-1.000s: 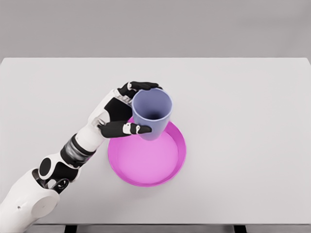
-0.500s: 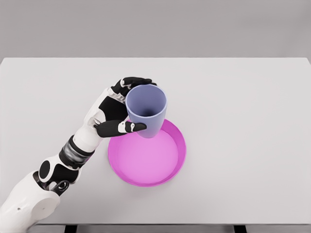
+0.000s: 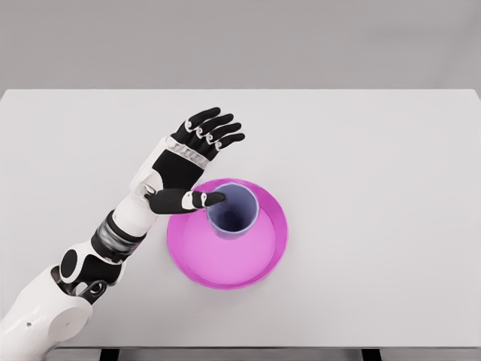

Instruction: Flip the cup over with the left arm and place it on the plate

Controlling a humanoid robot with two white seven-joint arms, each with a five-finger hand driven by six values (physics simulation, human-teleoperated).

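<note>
Pink plate [image 3: 264,265] on white table [image 3: 376,188]

A broad white table [image 3: 391,226] fills most of the head view, its top smooth, matte and evenly lit, with only soft, faint shadows. Its far edge runs straight across the upper part of the picture. Behind it stands a plain grey wall [image 3: 240,41], featureless, slightly lighter toward the top. Along the bottom edge, past the table's near edge, two dark table supports [image 3: 370,354] show against a grey floor.
</note>
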